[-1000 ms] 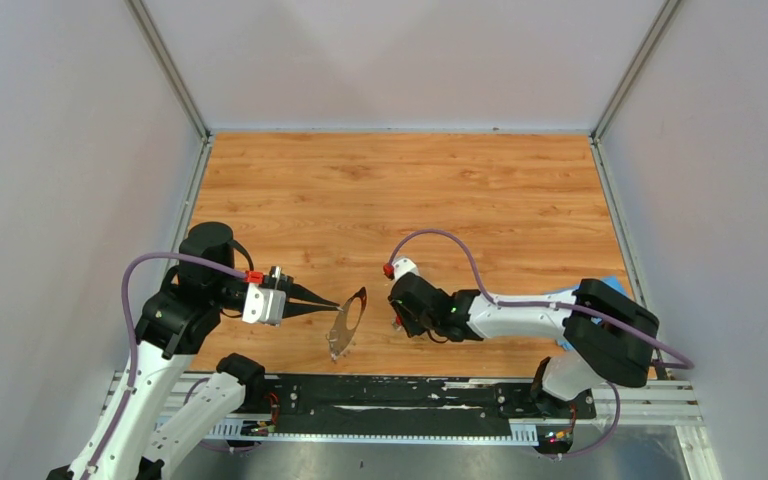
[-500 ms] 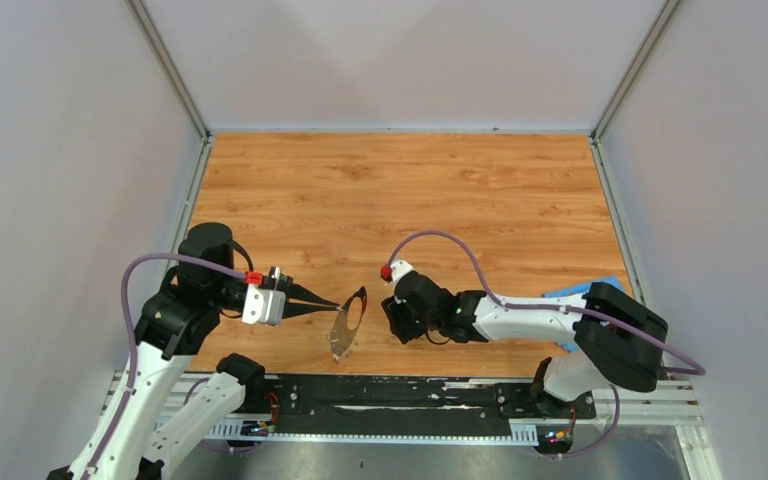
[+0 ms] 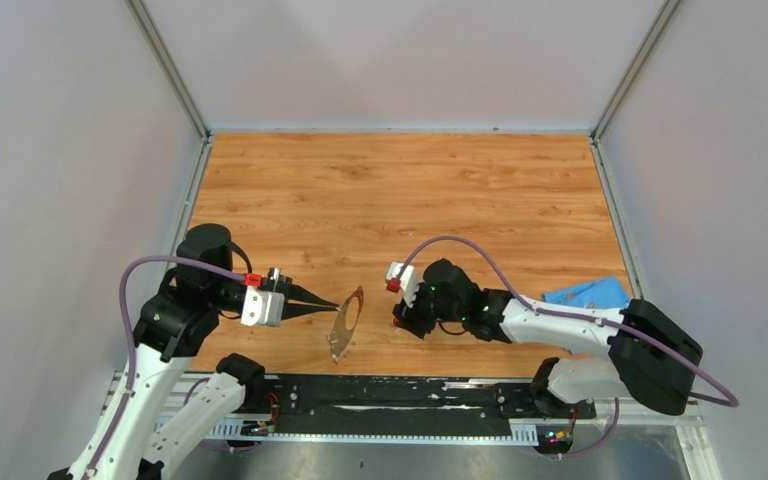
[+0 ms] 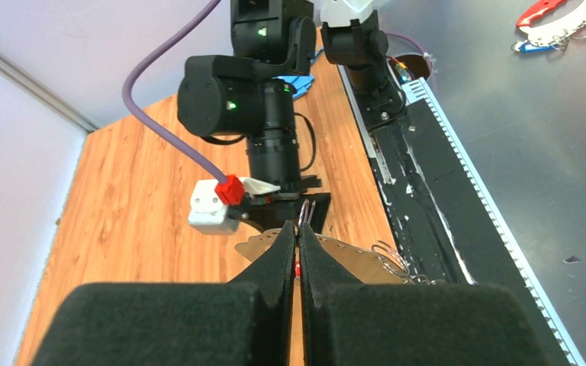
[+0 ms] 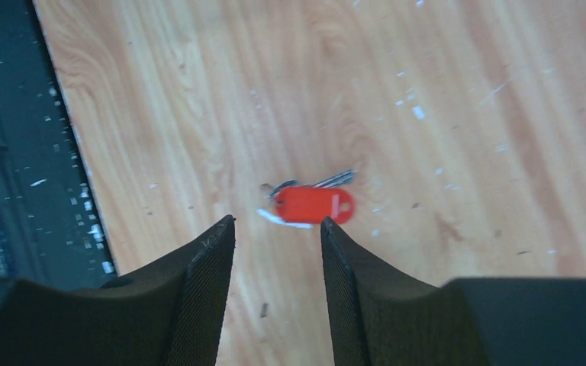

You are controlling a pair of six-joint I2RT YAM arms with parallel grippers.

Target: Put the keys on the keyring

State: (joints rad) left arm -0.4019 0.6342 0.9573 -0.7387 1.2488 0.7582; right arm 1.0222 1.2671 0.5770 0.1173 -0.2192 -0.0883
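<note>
Wood-grain counter fills the overhead view, where two robot arms work close to the lower edge of the frame. At lower left, the left end effector has its fingers pressed together on the rim of the keyring, a thin grey ring standing on edge and tilted at lower centre, near the black rail; whether its lower edge touches the wood cannot be told. The left wrist view shows the same grip from behind, with two black fingers closed flat against each other and the ring spreading out just beyond them. Right of the ring in the overhead view, the right end effector points down at the counter, fingers apart and holding nothing. Its wrist view shows the red-headed key lying flat on the wood in mid-frame, just above the gap between the fingertips, a thin white sliver against its lower left side. A blue cloth lies at the counter's right edge.
</note>
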